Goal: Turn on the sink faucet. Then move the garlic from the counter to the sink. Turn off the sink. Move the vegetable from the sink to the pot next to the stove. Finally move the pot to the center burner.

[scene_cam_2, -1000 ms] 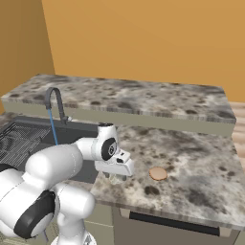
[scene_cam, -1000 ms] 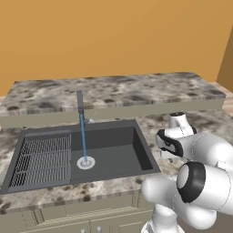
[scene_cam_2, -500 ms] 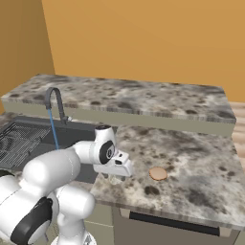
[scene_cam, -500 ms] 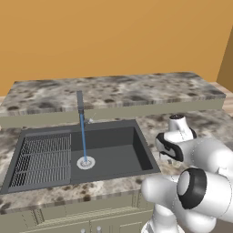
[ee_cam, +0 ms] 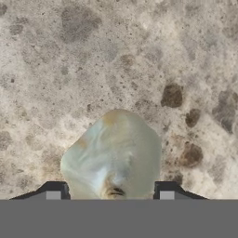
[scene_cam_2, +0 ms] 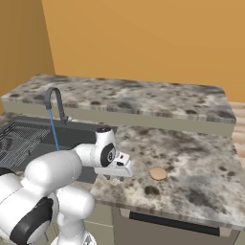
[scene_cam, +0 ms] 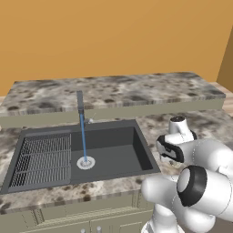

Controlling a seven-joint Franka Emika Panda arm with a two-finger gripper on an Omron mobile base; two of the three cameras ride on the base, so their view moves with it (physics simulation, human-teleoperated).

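In the hand view the garlic, a pale lumpy bulb, lies on the speckled counter right between my two fingertips. My gripper is open, one tip on each side of the bulb and close to it. From the right base view the gripper hangs low over the counter, just right of the sink. The sink faucet stands behind the basin, and a thin blue stream of water runs from it down to the round drain.
A wire grid rack covers the sink's left half. A flat tan disc lies on the counter a little right of my hand. A raised back ledge runs behind the counter. A dark oven front shows below the counter edge.
My hand has shifted slightly to the right and lower over the counter. The water keeps running and the sink looks the same.
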